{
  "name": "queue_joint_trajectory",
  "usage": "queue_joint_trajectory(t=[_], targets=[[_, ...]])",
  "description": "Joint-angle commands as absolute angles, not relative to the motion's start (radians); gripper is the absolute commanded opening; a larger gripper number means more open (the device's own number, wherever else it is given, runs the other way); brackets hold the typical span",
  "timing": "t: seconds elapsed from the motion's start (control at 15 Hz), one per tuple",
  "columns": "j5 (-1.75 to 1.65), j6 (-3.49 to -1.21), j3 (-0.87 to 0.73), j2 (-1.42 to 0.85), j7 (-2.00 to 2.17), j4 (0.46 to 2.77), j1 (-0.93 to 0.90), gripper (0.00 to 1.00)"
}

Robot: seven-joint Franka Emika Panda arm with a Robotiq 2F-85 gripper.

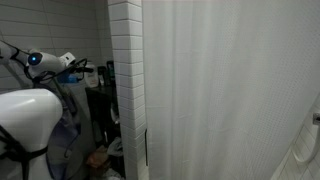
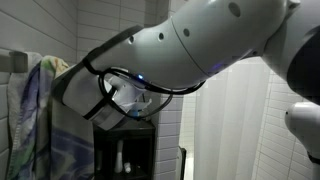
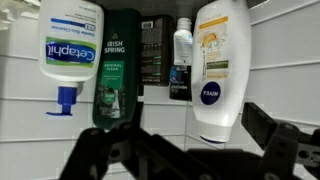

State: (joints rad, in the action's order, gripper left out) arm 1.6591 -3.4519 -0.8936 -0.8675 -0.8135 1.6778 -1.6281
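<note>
In the wrist view, which stands upside down, a row of bottles faces me against white tiles: a white Cetaphil pump bottle (image 3: 70,45), a dark green Irish Spring bottle (image 3: 115,65), a black bottle (image 3: 152,52), a slim white and black bottle (image 3: 181,58) and a large white Nivea bottle (image 3: 220,70). My gripper (image 3: 180,135) is open and holds nothing. Its dark fingers (image 3: 272,132) spread wide just short of the Nivea and Irish Spring bottles. In both exterior views the gripper (image 1: 77,68) (image 2: 118,100) points at a dark shelf (image 1: 100,95).
A white tiled pillar (image 1: 125,80) stands right beside the shelf, with a pale shower curtain (image 1: 230,90) beyond it. A patterned towel (image 2: 38,115) hangs close to the arm. Cluttered items (image 1: 100,158) lie low beneath the shelf.
</note>
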Motion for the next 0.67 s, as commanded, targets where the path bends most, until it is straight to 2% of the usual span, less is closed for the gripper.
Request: queue_joint_trajectory(t=[0.0, 0.27, 0.33, 0.4, 0.6], targets=[[1.659, -3.452, -0.894, -0.868, -0.814, 1.678, -1.628, 1.0], [1.654, -3.433, -0.893, -0.866, -0.808, 1.674, -1.629, 1.0], [1.459, -3.518, -0.744, -0.774, -0.712, 1.691, -1.537, 1.0], [1.585, -3.425, -0.864, -0.854, -0.767, 1.658, -1.616, 1.0], [1.532, -3.429, -0.837, -0.854, -0.713, 1.617, -1.61, 1.0]])
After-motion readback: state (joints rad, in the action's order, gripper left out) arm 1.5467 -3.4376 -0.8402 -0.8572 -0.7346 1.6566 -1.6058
